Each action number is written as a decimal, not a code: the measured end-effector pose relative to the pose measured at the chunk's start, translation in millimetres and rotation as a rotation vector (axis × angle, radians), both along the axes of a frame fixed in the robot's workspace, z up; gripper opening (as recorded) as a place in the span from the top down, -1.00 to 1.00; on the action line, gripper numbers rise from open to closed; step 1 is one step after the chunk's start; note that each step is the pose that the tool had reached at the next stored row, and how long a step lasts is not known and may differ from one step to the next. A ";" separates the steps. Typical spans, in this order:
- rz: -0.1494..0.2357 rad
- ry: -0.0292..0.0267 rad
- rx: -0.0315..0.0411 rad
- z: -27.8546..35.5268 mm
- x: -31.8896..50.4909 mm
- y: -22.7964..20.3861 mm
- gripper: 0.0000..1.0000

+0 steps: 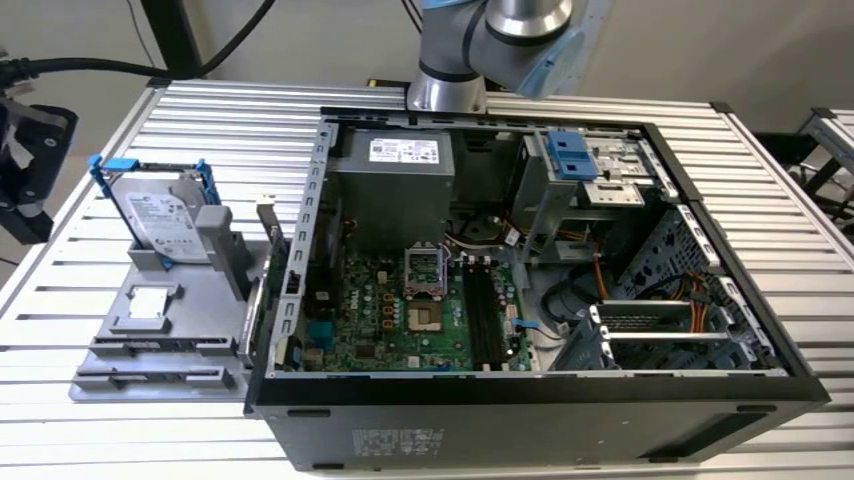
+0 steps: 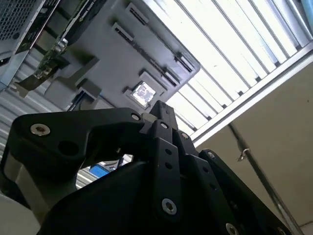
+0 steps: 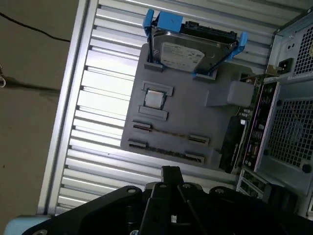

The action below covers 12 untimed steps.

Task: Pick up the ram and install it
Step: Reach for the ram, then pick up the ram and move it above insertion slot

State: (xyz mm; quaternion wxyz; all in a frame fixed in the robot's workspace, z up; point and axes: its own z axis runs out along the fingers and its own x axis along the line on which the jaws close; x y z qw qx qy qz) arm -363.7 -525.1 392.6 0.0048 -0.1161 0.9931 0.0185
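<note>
a ribbed metal table (image 1: 781, 150) carries an open computer case (image 1: 534, 430) and, to the exterior view's left, a grey parts fixture (image 3: 186, 98). the ram (image 3: 168, 132) lies on that fixture, at the end away from the hard drive (image 3: 183, 54). the gripper (image 3: 171, 171) hangs above, apart from it, claw seemingly pressed together and empty. the motherboard's black slots (image 1: 483, 320) look unfilled, so pickup and install both remain.

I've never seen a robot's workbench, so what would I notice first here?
First, the big open computer case on the slatted table, its green motherboard laid bare. At the exterior view's left, a silver hard drive in blue rails stands up in a grey holder. The robot arm stands at the case's far side.
</note>
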 end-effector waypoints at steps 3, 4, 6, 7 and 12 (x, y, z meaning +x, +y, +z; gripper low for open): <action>0.054 0.0000 -0.0033 0.0 -0.1 0.0 1.00; 0.072 0.0000 -0.0045 0.0 -0.1 0.1 1.00; 0.109 0.0000 -0.0062 0.0 -0.2 0.1 1.00; 0.127 0.0000 -0.0068 0.0 -0.2 0.1 1.00; 0.218 -0.0002 -0.0097 0.0 -0.2 0.1 1.00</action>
